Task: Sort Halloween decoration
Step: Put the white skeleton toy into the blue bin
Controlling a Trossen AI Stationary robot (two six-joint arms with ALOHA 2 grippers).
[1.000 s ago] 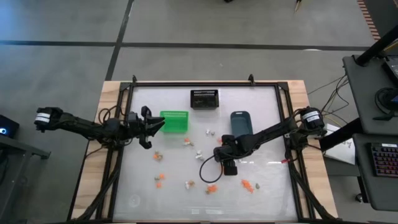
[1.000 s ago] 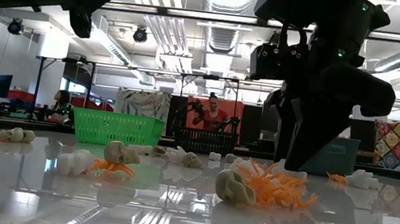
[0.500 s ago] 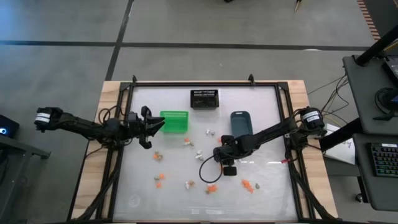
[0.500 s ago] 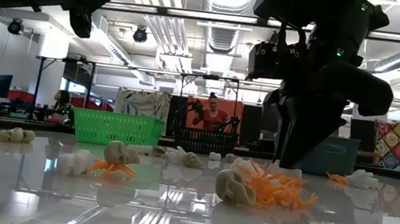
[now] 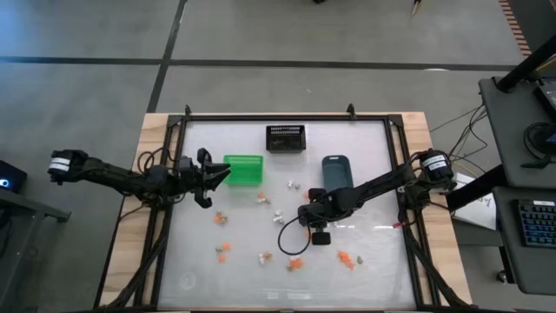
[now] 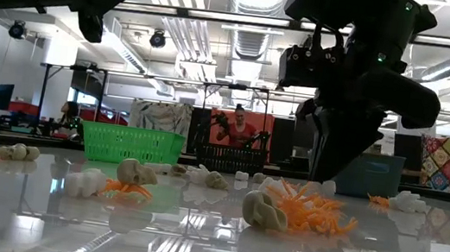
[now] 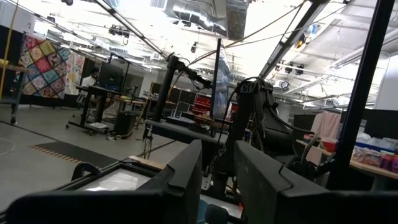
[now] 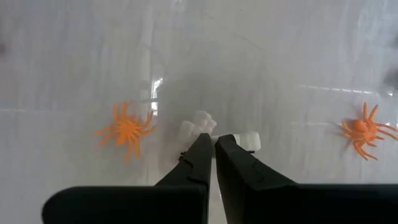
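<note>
Small Halloween trinkets lie scattered on the glossy white table: orange spiders (image 8: 126, 130) (image 8: 364, 132), white and tan pieces (image 5: 278, 215) (image 5: 263, 257). My right gripper (image 8: 214, 144) (image 5: 307, 218) points steeply down at mid-table, shut at a white trinket (image 8: 198, 123) that lies between the two spiders. My left gripper (image 5: 224, 174) hovers raised beside the green bin (image 5: 243, 169), its fingers (image 7: 186, 171) a little apart with nothing between them. My right gripper comes from above, slanting down, and its two fingertips (image 8: 202, 146) close on the middle of the white trinket. White ends stick out on either side (image 8: 250, 140). The tips hide the place of contact. The trinket rests on the table.
A black mesh bin (image 5: 285, 137) stands at the far edge and a blue-grey bin (image 5: 336, 170) just beyond my right gripper. A black cable (image 5: 285, 236) loops below that arm. More orange trinkets lie toward the near edge (image 5: 222, 252) (image 5: 345, 258).
My right gripper has shut its fingers at the white trinket while staying in the same place. The trinkets around it have not moved.
</note>
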